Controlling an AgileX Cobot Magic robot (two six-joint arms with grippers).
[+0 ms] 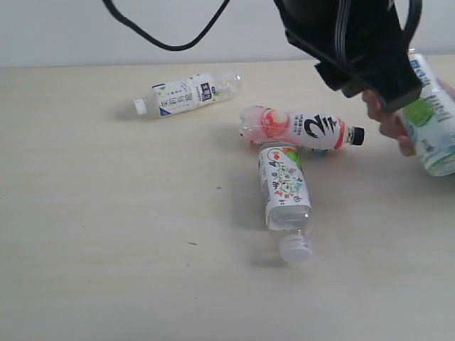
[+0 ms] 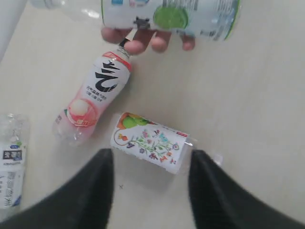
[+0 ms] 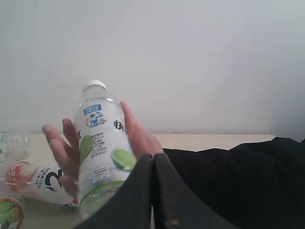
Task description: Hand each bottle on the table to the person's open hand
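Here, on the table (image 1: 106,249): three bottles lying on their sides.

Blue-label bottle (image 1: 188,94): nearest the wall (image 1: 43,35), well apart from the other two, white cap pointing to the left of the exterior view.

Pink bottle (image 1: 298,128): near the middle, black cap pointing right, close to the person's hand (image 1: 387,124).

Floral bottle (image 1: 284,188): just beside the pink bottle on the near side, lying crosswise to it, white cap pointing toward the near edge of the table.

Lime bottle (image 1: 434,135): off the table, gripped in the person's hand at the right edge of the exterior view. Seen upright in the right wrist view, white cap on top, thumb and fingers wrapped around the label.

Left gripper (image 2: 151,162): about half open and holding nothing, above the table. Floral bottle showing in the gap between the tips of its dark fingers (image 2: 90,200), with no touch visible.

Right gripper: (image 3: 153,160) fingers pressed together with nothing between them, just beside the lower part of the lime bottle. Contact with the bottle impossible to tell.

Dark arm (image 1: 355,42): across the upper right of the exterior view, covering part of the hand and of the lime bottle. This is the left arm.

Black cable (image 1: 170,48): looping in front of the wall at the upper left.
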